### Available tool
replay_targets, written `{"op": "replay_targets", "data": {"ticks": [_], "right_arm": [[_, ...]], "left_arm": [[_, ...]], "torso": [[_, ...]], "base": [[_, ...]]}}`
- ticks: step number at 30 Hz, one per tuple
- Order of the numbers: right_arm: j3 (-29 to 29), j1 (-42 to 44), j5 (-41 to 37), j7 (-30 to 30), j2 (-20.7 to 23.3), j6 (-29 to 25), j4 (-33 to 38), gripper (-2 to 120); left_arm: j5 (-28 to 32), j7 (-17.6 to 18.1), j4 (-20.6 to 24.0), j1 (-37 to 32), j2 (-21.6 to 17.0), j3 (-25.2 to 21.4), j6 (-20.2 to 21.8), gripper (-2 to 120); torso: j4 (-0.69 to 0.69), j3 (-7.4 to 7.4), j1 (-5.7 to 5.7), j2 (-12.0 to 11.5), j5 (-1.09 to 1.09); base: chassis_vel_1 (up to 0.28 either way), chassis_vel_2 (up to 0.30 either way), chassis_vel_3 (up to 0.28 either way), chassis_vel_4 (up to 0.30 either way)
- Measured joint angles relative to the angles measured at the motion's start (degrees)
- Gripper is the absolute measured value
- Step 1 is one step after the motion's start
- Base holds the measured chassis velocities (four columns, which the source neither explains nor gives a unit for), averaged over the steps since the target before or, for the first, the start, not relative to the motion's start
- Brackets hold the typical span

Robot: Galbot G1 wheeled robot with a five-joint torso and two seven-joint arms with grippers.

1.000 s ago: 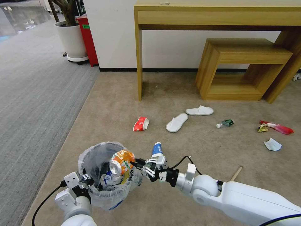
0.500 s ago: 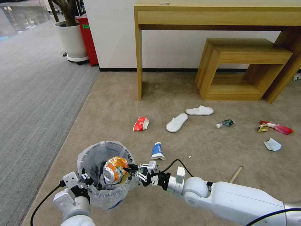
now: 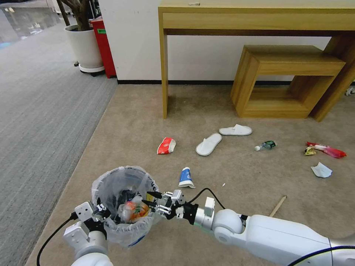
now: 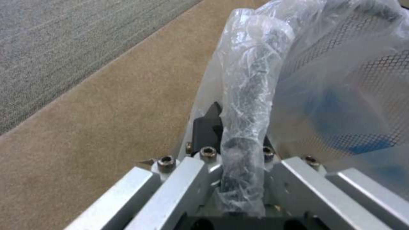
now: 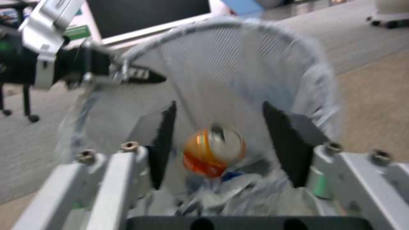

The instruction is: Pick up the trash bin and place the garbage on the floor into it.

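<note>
Right hand [image 3: 148,198] spread wide at trash bin [image 3: 111,184] rim, empty; orange can [image 3: 135,210] loose inside, just beyond. Left hand [image 4: 238,140] clamped on rim. Blue-white cup [image 3: 185,177] nearest right hand, on its side on floor [image 3: 240,177].

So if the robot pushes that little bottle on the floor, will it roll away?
Probably. The bottle lies on its side and looks round, so a sideways nudge could roll it. It seems small and likely light, though the carpet would probably stop it soon.
</note>
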State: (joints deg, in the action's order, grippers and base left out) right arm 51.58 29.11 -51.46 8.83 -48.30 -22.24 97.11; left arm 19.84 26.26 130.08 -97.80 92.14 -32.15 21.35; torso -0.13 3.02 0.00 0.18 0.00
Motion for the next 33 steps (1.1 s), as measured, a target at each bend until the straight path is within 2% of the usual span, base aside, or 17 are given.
{"op": "replay_targets", "data": {"ticks": [1, 2, 4, 7, 8, 10, 11, 13, 15, 17, 19, 20, 22, 27, 33], "right_arm": [[-0.51, 0.28, 0.15, -0.12, -0.07, -0.05, 0.02, 61], [-2.40, 1.26, 0.84, -0.49, -0.27, -0.21, 0.20, 70], [-3.12, 1.60, 1.09, -0.63, -0.31, -0.28, 0.28, 71], [-8.85, 4.44, 1.86, -2.20, -0.40, -0.37, 1.30, 86], [-8.85, 4.44, 1.86, -2.20, -0.40, -0.37, 1.30, 86], [-14.02, 7.22, 1.94, -4.11, -0.69, -0.05, 1.96, 97], [-16.70, 8.84, 2.00, -5.22, -0.92, 0.39, 2.19, 98], [-18.12, 9.71, 2.10, -5.94, -1.03, 0.75, 2.29, 99], [-22.72, 12.74, 3.40, -9.69, -1.43, 2.91, 2.75, 100], [-23.27, 13.15, 3.55, -10.13, -1.50, 3.22, 2.79, 100], [-29.22, 18.12, 5.32, -16.36, -2.73, 6.93, 3.08, 100], [-29.22, 18.12, 5.32, -16.36, -2.73, 6.93, 3.08, 100], [-35.17, 22.48, 6.71, -20.69, -4.55, 10.02, 3.25, 100], [-42.17, 26.46, 7.02, -22.91, -7.27, 13.03, 3.13, 100], [-44.16, 28.48, 8.15, -22.96, -8.49, 13.05, 1.40, 100]], "left_arm": [[0.01, 0.00, -0.09, 0.03, 0.00, -0.02, 0.00, 0], [0.04, -0.01, -0.48, 0.15, 0.00, -0.15, -0.04, 0], [0.05, -0.01, -0.63, 0.18, 0.00, -0.18, -0.05, 0], [0.23, -0.01, -1.48, 0.51, 0.00, -0.47, -0.22, 0], [0.23, -0.01, -1.48, 0.51, 0.00, -0.47, -0.22, 0], [0.31, 0.01, -2.15, 0.77, 0.00, -0.70, -0.29, 0], [0.32, 0.02, -2.44, 0.88, 0.00, -0.73, -0.34, 0], [0.32, 0.02, -2.65, 0.94, -0.01, -0.74, -0.36, 0], [0.32, 0.04, -3.03, 1.06, 0.00, -0.74, -0.41, 0], [0.32, 0.04, -3.07, 1.08, 0.00, -0.74, -0.41, 0], [0.30, 0.04, -3.57, 1.30, 0.00, -0.78, -0.53, 0], [0.30, 0.04, -3.57, 1.30, 0.00, -0.78, -0.53, 0], [0.29, 0.04, -4.11, 1.61, 0.00, -0.81, -0.62, 0], [0.29, 0.04, -4.81, 2.01, 0.00, -0.68, -0.64, 0], [0.46, 0.04, -4.90, 1.98, -0.01, -0.67, -0.67, 0]], "torso": [[0.00, 0.00, 0.00, 0.00, 0.00], [0.00, 0.00, 0.00, 0.00, 0.00], [0.00, 0.00, 0.00, 0.00, 0.00], [0.00, 0.00, 0.00, 0.00, -0.01], [0.00, 0.00, 0.00, 0.00, -0.01], [0.01, -0.01, 0.00, 0.00, -0.01], [0.00, 0.00, 0.00, 0.00, 0.00], [0.00, 0.00, 0.00, 0.00, 0.01], [0.01, -0.01, 0.00, 0.00, -0.01], [0.01, -0.01, 0.00, 0.00, -0.02], [-0.01, 0.00, 0.00, 0.00, 0.02], [-0.01, 0.00, 0.00, 0.00, 0.02], [-0.01, 0.00, 0.00, 0.00, -0.01], [0.00, -0.01, 0.00, 0.00, 0.00], [0.00, 0.00, 0.00, 0.00, 0.00]], "base": [[0.000, 0.000, 0.000, 0.000], [0.000, 0.000, 0.000, 0.000], [0.000, 0.000, 0.000, 0.000], [0.000, 0.000, 0.000, 0.000], [0.000, 0.000, 0.000, 0.000], [0.000, 0.000, 0.000, 0.000], [0.000, 0.000, 0.000, 0.000], [0.000, 0.000, 0.000, 0.000], [0.000, 0.000, 0.000, 0.000], [0.000, 0.000, 0.000, 0.000], [0.000, 0.000, 0.000, 0.000], [0.000, 0.000, 0.000, 0.000], [0.000, 0.000, 0.000, 0.000], [0.000, 0.000, 0.000, 0.000], [0.000, 0.000, 0.000, 0.000]]}}
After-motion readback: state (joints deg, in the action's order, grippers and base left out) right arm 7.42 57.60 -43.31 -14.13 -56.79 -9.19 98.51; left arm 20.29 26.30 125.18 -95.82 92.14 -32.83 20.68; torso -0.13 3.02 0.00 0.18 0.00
